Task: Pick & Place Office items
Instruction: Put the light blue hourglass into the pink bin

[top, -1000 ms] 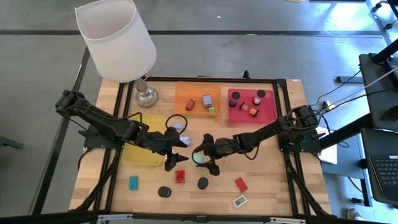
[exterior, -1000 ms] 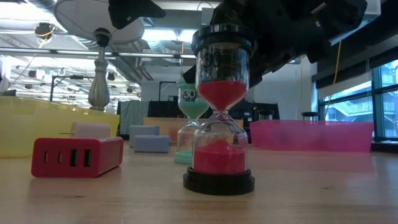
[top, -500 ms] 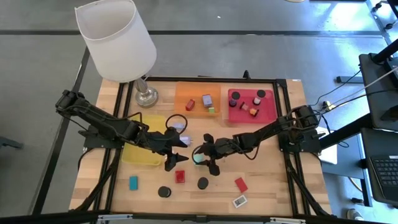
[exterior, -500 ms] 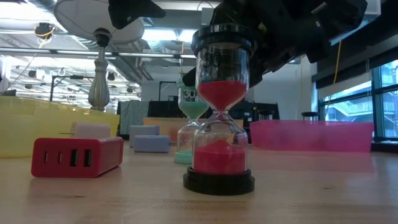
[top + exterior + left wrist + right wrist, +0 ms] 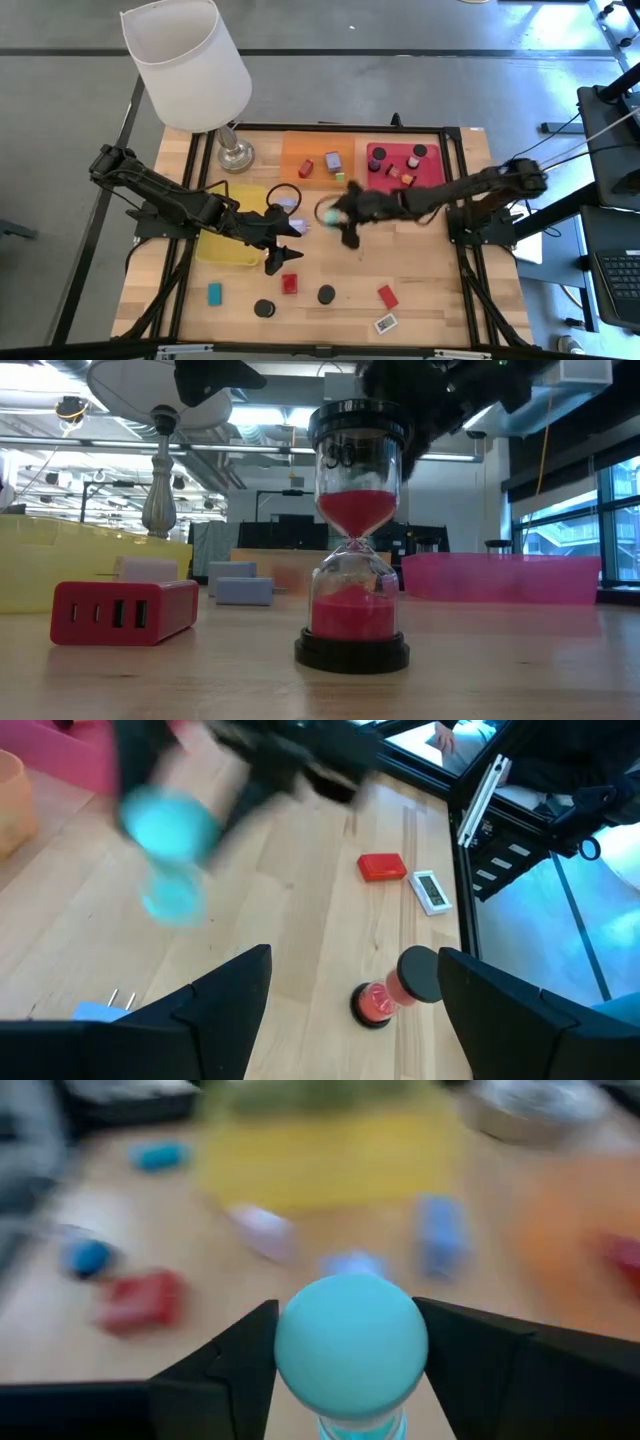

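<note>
We start at the left: the lamp (image 5: 190,70) stands at the table's far left corner, and the yellow tray (image 5: 228,245) lies nearer, under the left arm. The left gripper (image 5: 287,243) hovers just right of that tray, above the red charger block (image 5: 289,284), fingers spread wide and empty. A teal block (image 5: 214,293) and a black disc (image 5: 264,308) sit along the near edge.

At the table's middle we see the right gripper (image 5: 338,214) lifted off the wood, closed on the mint hourglass (image 5: 351,1346); its round cap fills the space between the fingers in the right wrist view. In the high view it shows only as a pale blur by the gripper, so we judge its height roughly.

The red hourglass (image 5: 352,540) stands upright on the table, near edge, centre. Further right lie a red block (image 5: 387,296) and the white tag (image 5: 385,323). The orange tray (image 5: 318,160) and red tray (image 5: 404,170) sit along the far edge, each holding small pieces.
</note>
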### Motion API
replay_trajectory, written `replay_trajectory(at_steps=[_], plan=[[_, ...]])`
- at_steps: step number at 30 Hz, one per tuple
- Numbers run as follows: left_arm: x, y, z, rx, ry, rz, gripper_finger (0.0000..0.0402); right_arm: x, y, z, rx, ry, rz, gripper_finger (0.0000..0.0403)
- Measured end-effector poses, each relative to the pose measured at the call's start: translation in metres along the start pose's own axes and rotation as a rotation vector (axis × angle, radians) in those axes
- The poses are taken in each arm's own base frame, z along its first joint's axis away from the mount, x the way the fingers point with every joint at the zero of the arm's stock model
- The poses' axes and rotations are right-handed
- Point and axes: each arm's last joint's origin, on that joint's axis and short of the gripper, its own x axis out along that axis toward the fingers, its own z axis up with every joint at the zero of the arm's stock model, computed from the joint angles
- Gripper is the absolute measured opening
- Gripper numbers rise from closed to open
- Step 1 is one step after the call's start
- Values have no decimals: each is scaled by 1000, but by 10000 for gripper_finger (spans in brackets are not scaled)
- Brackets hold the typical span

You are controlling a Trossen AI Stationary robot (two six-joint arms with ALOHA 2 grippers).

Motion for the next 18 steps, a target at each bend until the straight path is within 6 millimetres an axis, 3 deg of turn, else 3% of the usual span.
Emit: replay_trajectory(at_steps=[4,9,13,18], plan=[[0,0,0,7,-1,0,281,-30,-32,11,41,29,-141,205],[0,0,0,31,0,0,281,-73,-59,13,108,-55,-260,205],[0,0,0,34,0,0,281,-99,-75,-9,197,-96,-347,206],[0,0,0,35,2,2,281,-111,-84,-54,353,-100,-457,206]])
